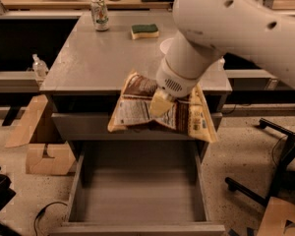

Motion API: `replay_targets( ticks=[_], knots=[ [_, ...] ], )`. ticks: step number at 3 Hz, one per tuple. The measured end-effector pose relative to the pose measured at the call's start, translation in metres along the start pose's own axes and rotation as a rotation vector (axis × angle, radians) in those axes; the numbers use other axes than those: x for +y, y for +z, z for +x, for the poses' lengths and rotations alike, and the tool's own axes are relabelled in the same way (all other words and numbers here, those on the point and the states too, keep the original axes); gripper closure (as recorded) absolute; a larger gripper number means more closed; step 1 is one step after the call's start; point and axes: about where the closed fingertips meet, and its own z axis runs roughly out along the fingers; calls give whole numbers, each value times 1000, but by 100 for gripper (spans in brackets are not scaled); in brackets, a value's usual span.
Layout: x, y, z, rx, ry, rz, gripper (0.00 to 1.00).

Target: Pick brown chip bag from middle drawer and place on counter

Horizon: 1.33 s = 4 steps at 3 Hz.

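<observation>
The brown chip bag (135, 109), dark brown and cream with a white print panel, hangs in the air at the counter's front edge, above the open middle drawer (137, 195). My gripper (159, 103) is at the bag's middle, shut on it, and the bag droops on both sides. The big white arm (211, 38) reaches in from the upper right and covers the counter's right part. The drawer's gray floor is bare. The gray counter (98, 58) lies just behind the bag.
On the counter stand a can (100, 14) at the back left and a green-and-yellow sponge (144, 31); a white bowl's edge (164, 45) shows beside the arm. A cardboard box (46, 159) lies left of the drawer and a black chair base (278, 156) stands to the right.
</observation>
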Motion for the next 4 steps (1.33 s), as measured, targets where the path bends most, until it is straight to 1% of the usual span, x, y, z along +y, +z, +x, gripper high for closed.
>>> replay_targets(
  ticks=[1, 2, 3, 4],
  knots=[
    [-24, -32, -39, -44, 7, 36, 100],
    [-53, -70, -69, -111, 34, 104, 100],
    [-53, -69, -69, -111, 34, 104, 100],
    [-64, -60, -87, -133, 39, 102, 100]
  ],
)
